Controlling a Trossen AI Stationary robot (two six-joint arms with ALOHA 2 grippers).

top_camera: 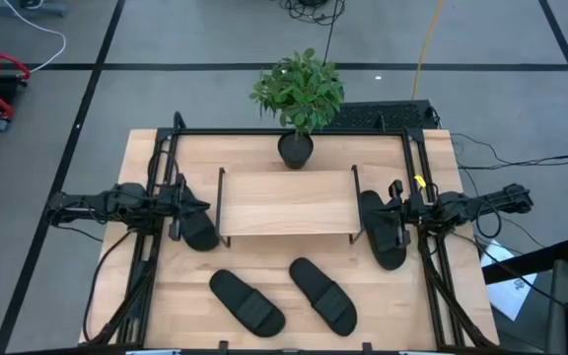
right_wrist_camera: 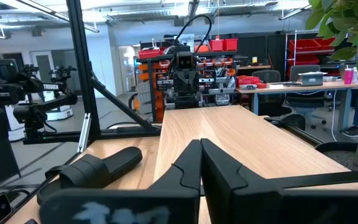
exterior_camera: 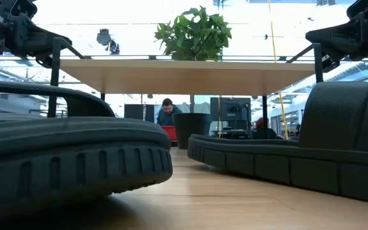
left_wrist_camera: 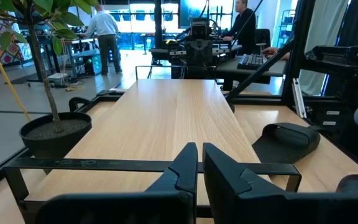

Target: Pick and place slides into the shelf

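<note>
The shelf [top_camera: 284,202] stands mid-table, a light wood top on thin black wire ends. One black slide [top_camera: 197,229] lies on the table at its left end and another [top_camera: 383,232] at its right end. Two more slides [top_camera: 248,302] [top_camera: 322,294] lie sole down near the near edge. My left gripper [top_camera: 187,204] hovers shut at the shelf's left end, level with the top board [left_wrist_camera: 166,118]. My right gripper [top_camera: 388,202] hovers shut at the right end. Each wrist view shows shut, empty fingers [left_wrist_camera: 200,163] [right_wrist_camera: 200,160] and a slide [left_wrist_camera: 288,138] [right_wrist_camera: 101,168] beside the shelf.
A potted plant [top_camera: 299,94] stands in a black pot [top_camera: 295,148] just behind the shelf's far edge. Black frame rails [top_camera: 156,247] [top_camera: 432,266] run along both sides of the table. Under the shelf top the low view shows open space [exterior_camera: 184,128]. People move in the room beyond.
</note>
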